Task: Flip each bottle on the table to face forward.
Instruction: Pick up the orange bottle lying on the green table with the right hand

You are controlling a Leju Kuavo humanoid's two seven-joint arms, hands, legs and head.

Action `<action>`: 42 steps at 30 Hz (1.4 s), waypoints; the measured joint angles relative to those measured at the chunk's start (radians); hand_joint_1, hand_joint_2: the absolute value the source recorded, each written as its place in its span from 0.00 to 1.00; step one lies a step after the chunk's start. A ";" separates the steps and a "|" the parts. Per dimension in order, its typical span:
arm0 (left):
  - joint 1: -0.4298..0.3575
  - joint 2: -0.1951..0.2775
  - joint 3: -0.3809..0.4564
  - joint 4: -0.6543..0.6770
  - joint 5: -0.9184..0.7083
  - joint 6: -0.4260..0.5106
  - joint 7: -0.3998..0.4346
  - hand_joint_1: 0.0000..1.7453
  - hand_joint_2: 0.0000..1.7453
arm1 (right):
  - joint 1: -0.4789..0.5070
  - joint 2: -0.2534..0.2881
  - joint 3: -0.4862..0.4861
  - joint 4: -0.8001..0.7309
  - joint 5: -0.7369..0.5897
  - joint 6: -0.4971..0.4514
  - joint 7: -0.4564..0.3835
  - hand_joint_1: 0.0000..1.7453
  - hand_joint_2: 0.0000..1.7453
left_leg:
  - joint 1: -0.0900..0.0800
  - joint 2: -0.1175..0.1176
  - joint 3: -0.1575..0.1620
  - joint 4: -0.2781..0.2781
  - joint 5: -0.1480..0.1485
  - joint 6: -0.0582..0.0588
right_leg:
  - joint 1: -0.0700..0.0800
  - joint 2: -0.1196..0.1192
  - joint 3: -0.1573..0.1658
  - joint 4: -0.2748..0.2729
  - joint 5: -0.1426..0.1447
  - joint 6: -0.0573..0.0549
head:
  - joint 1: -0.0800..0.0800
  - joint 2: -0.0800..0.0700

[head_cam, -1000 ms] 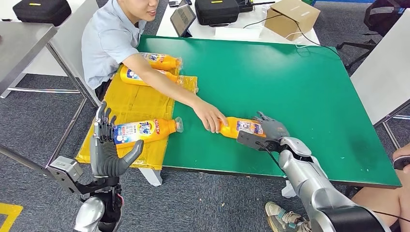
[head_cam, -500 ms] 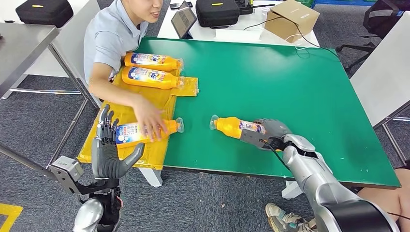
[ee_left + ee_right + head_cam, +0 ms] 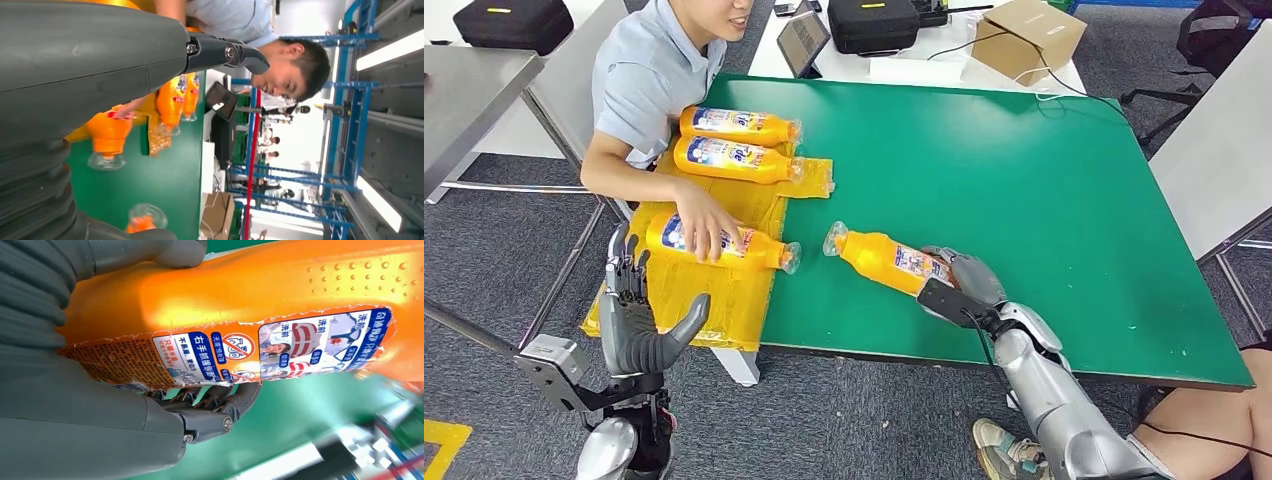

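Far left: left hand [image 3: 636, 325] raised off the table edge, fingers spread, thumb out, grasping nothing. Just beyond it, a yellow sheet [image 3: 724, 300] draped over the table corner, carrying three orange bottles lying on their sides. Nearest one [image 3: 714, 241] pinned under a person's hand [image 3: 707, 228], label partly covered, so facing not certain. Further back, middle bottle [image 3: 732, 159] and far bottle [image 3: 738, 125] lying side by side, white-and-blue front labels up; brand lettering visible but too small to read. Judged done: those two.

Centre, above the green table [image 3: 1024, 180]: fourth bottle [image 3: 886, 261] held tilted, clear cap pointing towards the sheet, base wrapped by the right hand [image 3: 964, 274], fingers curled under it and thumb over. In the right wrist view, back label [image 3: 280, 347] turned up: Chinese small print, a red prohibition symbol, small instruction pictures; edges of the label torn. Judged still to be turned: this bottle, front not yet showing. Nearest bottle on the sheet possibly left too.
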 joint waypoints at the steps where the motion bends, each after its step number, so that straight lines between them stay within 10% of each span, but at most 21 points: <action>1: 0.002 -0.001 0.001 0.000 0.000 -0.001 0.002 0.00 1.00 | 0.017 0.003 -0.004 -0.035 -0.014 -0.001 -0.004 1.00 1.00 | 0.000 -0.001 0.000 0.000 0.000 0.000 | 0.000 0.000 0.000 0.000 0.000 0.000 | 0.000 0.000; 10: 0.022 0.009 -0.012 0.017 0.066 -0.202 0.062 0.00 1.00 | 0.125 0.036 -0.064 -0.316 -0.165 -0.010 -0.074 1.00 1.00 | -0.001 -0.001 -0.003 0.000 0.000 0.000 | -0.001 0.000 -0.003 0.000 0.000 0.000 | 0.000 0.000; 26: -0.016 0.026 -0.123 0.098 -0.176 -0.288 -0.008 0.00 1.00 | 0.172 0.102 -0.046 -0.506 -0.243 0.133 -0.140 1.00 1.00 | -0.001 0.001 -0.004 0.000 0.000 0.000 | -0.001 0.000 -0.004 0.000 0.000 0.000 | 0.000 0.000; 42: -0.097 -0.053 -0.170 0.172 0.156 -0.374 0.027 0.00 1.00 | 0.187 0.197 0.143 -0.527 -0.310 0.174 -0.208 1.00 1.00 | -0.001 0.001 -0.005 0.000 0.000 0.000 | -0.001 0.000 -0.005 0.000 0.000 0.000 | 0.000 0.000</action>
